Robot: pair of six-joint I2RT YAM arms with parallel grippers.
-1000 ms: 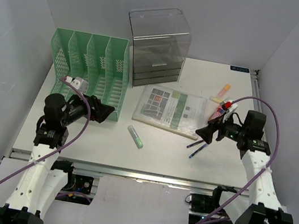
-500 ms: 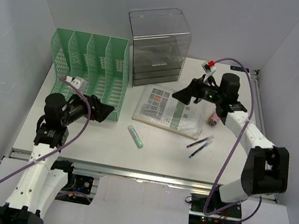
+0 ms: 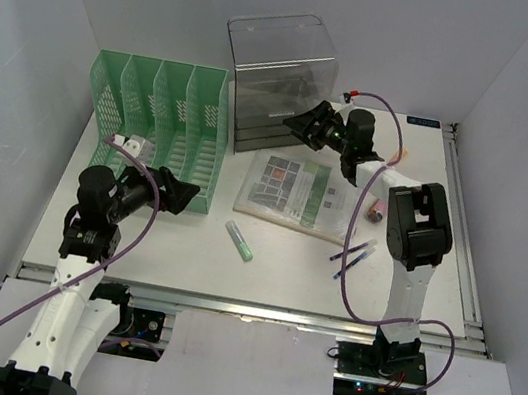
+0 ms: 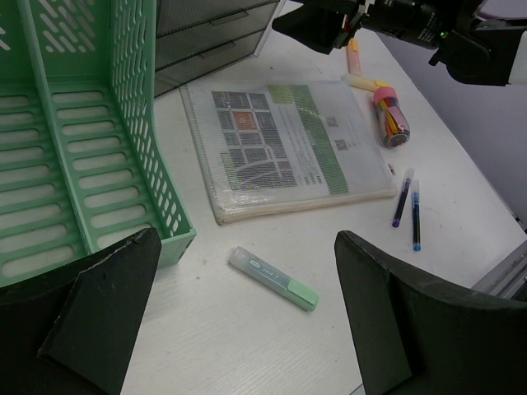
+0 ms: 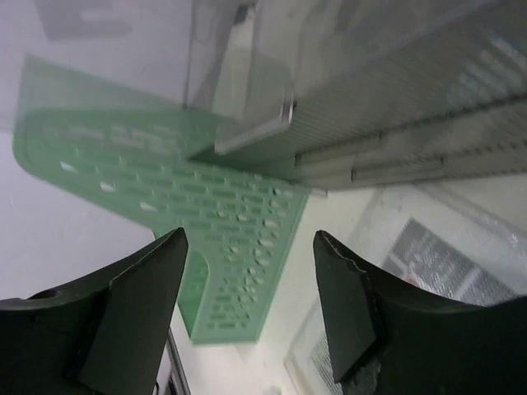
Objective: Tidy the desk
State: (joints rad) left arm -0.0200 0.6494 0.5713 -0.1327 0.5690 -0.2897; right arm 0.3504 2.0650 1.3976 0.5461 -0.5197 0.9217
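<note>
At the far side of the surface (image 3: 183, 255), your right gripper (image 3: 297, 122), swung over from the pens (image 3: 351, 256), is nosing up to the drawer box (image 3: 278, 68), spread and empty. Your left gripper (image 3: 186, 195) is hovering spread wide. Likely drawer-opening next.

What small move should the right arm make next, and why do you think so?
Probably ease the right gripper a little forward to a drawer handle of the grey drawer box. Its fingers are open and empty, facing the closed drawers, while pens lie loose on the desk.
</note>
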